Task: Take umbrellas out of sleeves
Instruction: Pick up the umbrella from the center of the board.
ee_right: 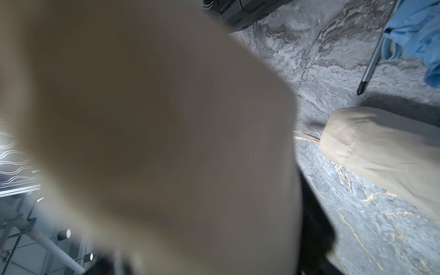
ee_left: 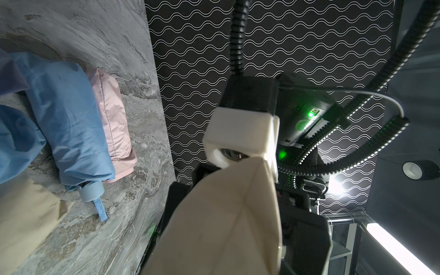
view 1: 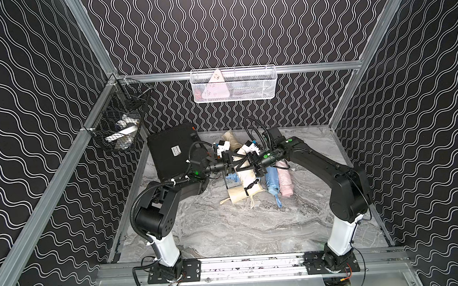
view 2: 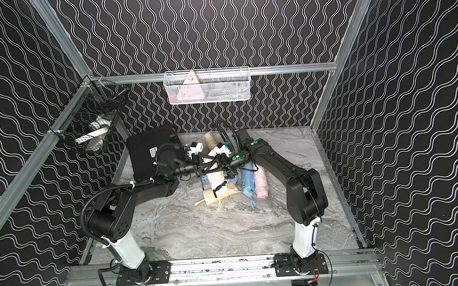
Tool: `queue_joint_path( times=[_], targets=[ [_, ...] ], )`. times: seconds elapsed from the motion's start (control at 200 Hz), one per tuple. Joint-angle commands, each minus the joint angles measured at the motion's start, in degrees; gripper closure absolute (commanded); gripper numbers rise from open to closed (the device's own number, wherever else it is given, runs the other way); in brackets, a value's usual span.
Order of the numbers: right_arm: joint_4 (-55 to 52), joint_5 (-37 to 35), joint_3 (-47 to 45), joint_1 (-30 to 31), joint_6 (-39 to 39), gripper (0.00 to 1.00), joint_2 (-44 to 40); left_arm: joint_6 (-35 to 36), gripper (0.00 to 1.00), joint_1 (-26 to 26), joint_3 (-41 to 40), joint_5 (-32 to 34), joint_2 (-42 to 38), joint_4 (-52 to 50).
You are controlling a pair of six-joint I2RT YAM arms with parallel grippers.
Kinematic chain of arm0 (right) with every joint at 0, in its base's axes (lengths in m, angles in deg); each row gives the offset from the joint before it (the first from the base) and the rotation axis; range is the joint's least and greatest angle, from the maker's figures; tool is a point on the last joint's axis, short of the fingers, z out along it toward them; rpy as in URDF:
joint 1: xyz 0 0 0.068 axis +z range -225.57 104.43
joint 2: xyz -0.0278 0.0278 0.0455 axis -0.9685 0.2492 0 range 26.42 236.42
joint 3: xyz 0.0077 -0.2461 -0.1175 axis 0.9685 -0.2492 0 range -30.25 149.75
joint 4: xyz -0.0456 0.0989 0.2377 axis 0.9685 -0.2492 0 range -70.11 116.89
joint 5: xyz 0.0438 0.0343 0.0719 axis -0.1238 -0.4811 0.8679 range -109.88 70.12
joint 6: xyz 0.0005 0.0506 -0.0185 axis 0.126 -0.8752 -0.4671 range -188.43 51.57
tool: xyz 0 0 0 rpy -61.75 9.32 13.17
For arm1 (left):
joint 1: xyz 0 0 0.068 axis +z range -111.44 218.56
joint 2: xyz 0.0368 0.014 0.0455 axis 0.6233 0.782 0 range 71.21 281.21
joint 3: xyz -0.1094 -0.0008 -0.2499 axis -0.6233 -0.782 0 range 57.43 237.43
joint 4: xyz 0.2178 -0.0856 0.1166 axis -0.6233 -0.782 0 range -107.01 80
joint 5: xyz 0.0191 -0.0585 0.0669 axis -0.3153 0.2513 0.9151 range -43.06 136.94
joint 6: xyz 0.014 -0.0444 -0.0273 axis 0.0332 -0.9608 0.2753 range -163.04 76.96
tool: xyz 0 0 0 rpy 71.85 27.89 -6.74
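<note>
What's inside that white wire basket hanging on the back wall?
A pink triangular thing stands in the white wire basket, tip reaching the rim. Other shapes beside it are too blurred behind the mesh to name.

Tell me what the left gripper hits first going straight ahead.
Most likely the cream umbrella: in the left wrist view its fabric fills the space ahead of the left gripper. Beyond it sits the right arm's white wrist camera. Whether the jaws already touch it is unclear.
</note>
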Motion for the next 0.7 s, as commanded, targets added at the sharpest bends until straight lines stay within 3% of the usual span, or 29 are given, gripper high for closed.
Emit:
queue_joint_path(
  times=[0.0,0.2,0.365,0.69],
  targets=[
    [-2.65,-2.62,0.53,-0.40,2.02,0.12,-0.60,-2.25,0.78,0.36,-0.33,-0.87,-0.42,4.50],
    [-3.05,-10.47,-1.32,-4.22,0.61,0.09,-3.59,-2.03,0.79,1.04,-1.17,-0.50,-1.37,3.91],
    [-4.78,-23.56,-3.39,-7.83,-3.03,0.08,-6.86,-1.78,0.79,1.45,-1.66,0.20,-2.06,2.96],
    [-0.19,-24.69,-7.97,-8.89,-9.64,0.07,-17.09,9.12,0.80,1.78,-2.94,4.18,-5.51,-17.79]
  ],
)
